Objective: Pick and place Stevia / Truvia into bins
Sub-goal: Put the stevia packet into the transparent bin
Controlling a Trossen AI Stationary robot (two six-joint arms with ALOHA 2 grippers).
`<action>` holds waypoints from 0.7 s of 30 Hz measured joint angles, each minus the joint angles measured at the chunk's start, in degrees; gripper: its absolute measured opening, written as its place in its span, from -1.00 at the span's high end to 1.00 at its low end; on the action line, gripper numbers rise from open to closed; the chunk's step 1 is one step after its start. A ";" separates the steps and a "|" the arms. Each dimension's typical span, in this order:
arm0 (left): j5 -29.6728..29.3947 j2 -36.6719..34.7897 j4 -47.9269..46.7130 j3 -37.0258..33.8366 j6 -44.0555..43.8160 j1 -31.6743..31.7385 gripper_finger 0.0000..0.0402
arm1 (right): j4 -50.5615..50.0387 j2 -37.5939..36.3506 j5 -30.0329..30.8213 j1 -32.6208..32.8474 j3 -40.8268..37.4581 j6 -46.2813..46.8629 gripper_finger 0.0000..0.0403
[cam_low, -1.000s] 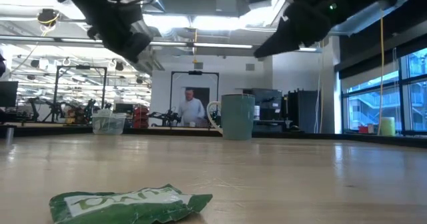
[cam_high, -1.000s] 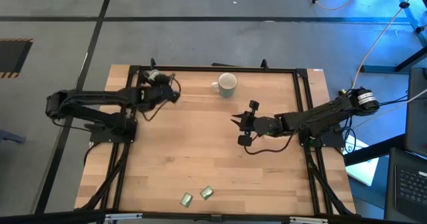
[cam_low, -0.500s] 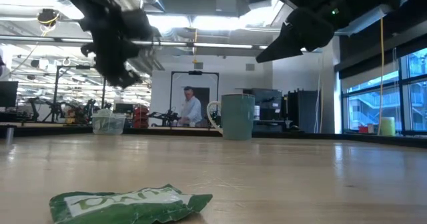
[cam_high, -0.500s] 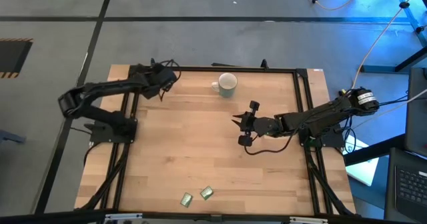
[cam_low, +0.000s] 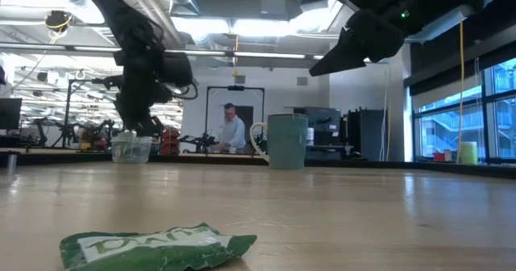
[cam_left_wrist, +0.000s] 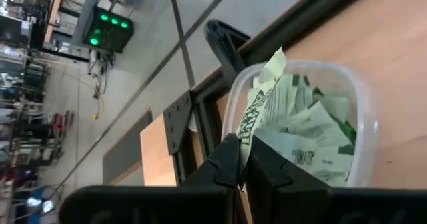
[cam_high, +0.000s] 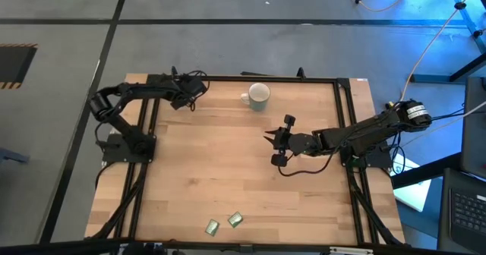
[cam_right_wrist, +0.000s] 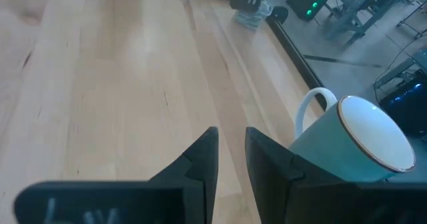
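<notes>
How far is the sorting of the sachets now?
Many sachets already fill the clear cup. The left gripper holds one sachet over it, jaws shut. Two sachets remain on the table. The right gripper hangs near the mug.
</notes>
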 joint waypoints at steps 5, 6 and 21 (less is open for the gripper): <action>2.39 2.54 0.09 0.00 -0.01 0.46 0.96 | -0.08 0.02 0.01 0.00 0.00 0.01 0.61; 3.15 3.09 0.03 0.00 -0.01 0.58 0.96 | -0.08 0.02 0.00 0.00 0.00 0.01 0.61; 2.96 6.21 0.03 0.01 1.97 0.72 0.80 | -0.07 0.04 0.00 -0.01 0.00 0.04 0.61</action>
